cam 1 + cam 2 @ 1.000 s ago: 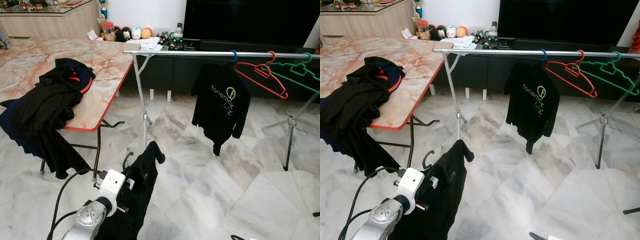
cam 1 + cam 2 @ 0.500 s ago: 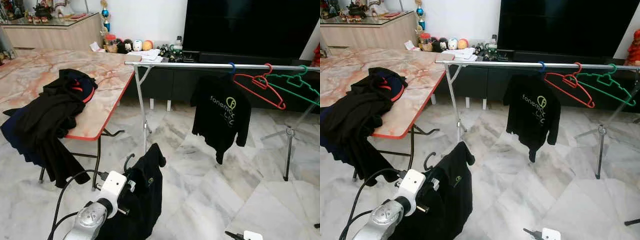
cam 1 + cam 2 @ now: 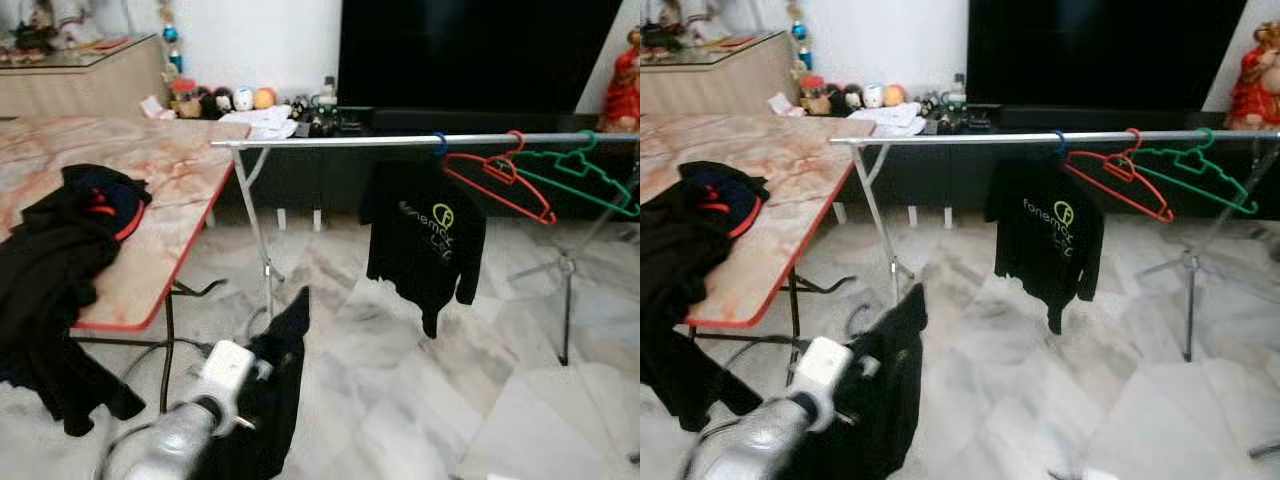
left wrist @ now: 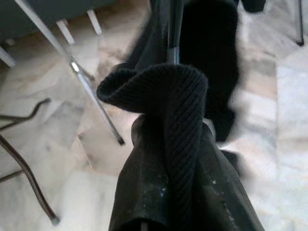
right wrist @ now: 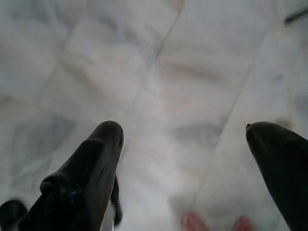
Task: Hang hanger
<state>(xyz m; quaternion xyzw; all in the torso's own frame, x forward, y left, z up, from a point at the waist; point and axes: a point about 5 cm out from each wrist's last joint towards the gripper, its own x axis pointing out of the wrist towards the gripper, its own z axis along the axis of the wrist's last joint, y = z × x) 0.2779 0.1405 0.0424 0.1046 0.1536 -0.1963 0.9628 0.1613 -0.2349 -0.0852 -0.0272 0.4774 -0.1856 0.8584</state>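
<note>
**Black garment held low before the clothes rail**

A black garment point(image 3: 268, 400) is carried at the end of the left arm, low in the head views and in front of the metal clothes rail point(image 3: 400, 141). In the left wrist view the ribbed collar point(image 4: 166, 91) of that garment is seen bunched over the left gripper point(image 4: 168, 202), whose fingers are closed on the cloth between them. A thin dark rod, possibly part of the hanger, is seen rising beyond the collar, but the hanger itself is hidden by the fabric.

The rail is stretched across the room at about table height. A black shirt with a pale logo point(image 3: 425, 240) is hung from it on a blue hook, and just beside it to the right a red hanger point(image 3: 497, 183) and a green hanger point(image 3: 585, 178) are hung bare, tilted along the rail. The rail's left end is supported by a slanted metal leg point(image 3: 255, 240) close to the table's edge.

A marble-patterned table with a red rim point(image 3: 160, 200) is placed to the left, and a heap of dark clothes point(image 3: 60, 270) is draped over its near edge. The marble floor point(image 3: 430, 400) is spread under everything.

In the right wrist view the right gripper point(image 5: 185, 168) is pointed down at the floor, its two black fingers point(image 5: 86, 178) held wide apart with nothing between them.
</note>
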